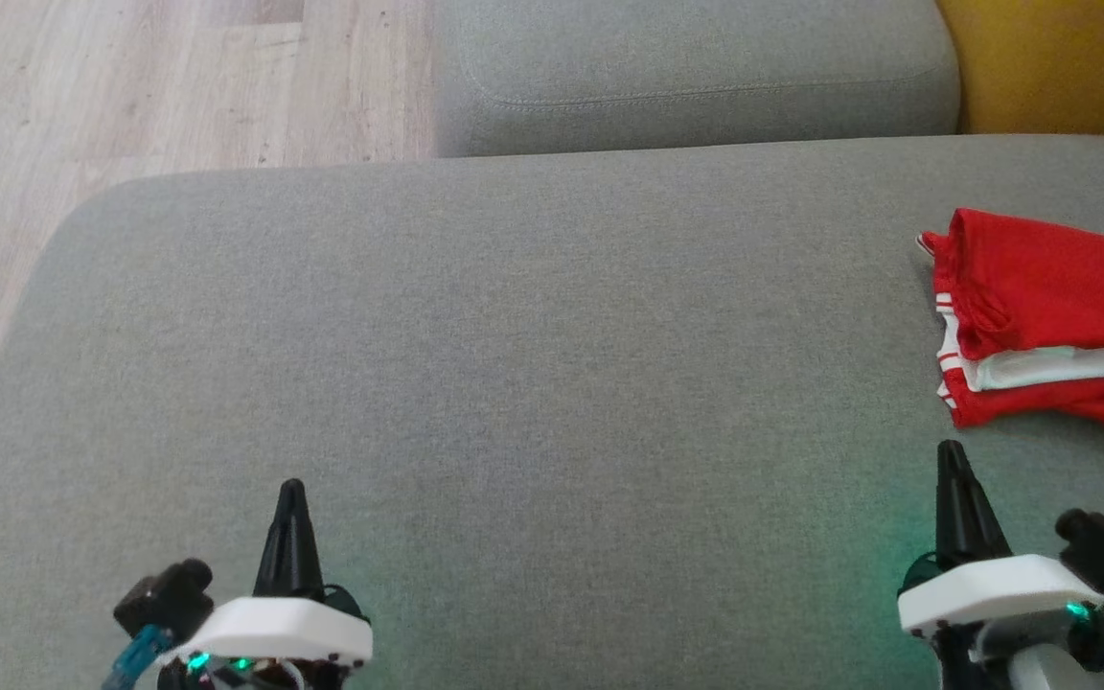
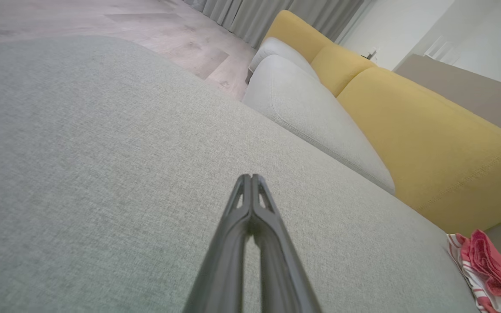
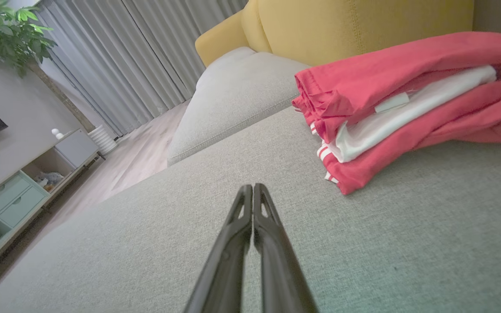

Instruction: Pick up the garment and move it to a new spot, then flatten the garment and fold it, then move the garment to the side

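Head view: the left gripper [image 1: 291, 491] and the right gripper [image 1: 950, 452] are over the grey cushion [image 1: 533, 326], both clenched and empty. The folded red garment [image 1: 1050, 307] lies just ahead of the right gripper. Left wrist view: the garment is far to the right. Right wrist view: it is ahead and to the right, untouched.

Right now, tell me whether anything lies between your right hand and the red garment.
Nothing visible does. The right hand, shut and holding nothing, points at the near edge of the red garment, which lies on the grey cushion. Bare cushion fabric separates them, and the hand does not touch the cloth.
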{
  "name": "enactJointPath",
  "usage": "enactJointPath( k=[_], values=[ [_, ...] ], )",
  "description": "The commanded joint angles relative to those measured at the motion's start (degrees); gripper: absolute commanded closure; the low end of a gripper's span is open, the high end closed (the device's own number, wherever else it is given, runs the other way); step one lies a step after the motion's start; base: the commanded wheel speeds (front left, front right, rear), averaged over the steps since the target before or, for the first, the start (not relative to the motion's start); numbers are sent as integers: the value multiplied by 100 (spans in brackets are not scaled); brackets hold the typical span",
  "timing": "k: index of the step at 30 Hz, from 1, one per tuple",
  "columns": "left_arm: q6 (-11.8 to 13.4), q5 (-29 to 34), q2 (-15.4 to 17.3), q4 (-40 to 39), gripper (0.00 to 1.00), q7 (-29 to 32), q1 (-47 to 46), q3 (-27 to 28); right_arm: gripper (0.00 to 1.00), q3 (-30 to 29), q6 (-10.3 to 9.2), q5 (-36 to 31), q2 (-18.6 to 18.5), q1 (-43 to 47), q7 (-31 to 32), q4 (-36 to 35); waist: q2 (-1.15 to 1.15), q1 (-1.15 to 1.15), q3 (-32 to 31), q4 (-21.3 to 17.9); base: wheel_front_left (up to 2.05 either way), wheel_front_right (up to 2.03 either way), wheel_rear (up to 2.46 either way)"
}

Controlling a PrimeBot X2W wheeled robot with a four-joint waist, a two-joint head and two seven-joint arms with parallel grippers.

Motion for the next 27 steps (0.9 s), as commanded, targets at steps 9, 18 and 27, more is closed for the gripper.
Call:
enactJointPath(
  k=[9, 18, 27],
  values=[
    [-86, -571, 8, -257, 100, 169, -284, 271, 100, -70, 12, 717, -14, -316, 193, -276, 0, 0, 3, 0, 0, 0, 0],
    [-136, -1045, 10, -312, 100, 318, -290, 414, 100, -118, 15, 1302, -16, -337, 343, -326, 0, 0, 6, 0, 0, 0, 0],
    [-186, -1519, 13, -368, 100, 467, -297, 557, 100, -166, 18, 1886, -17, -358, 492, -376, 0, 0, 9, 0, 0, 0, 0]
  ],
)
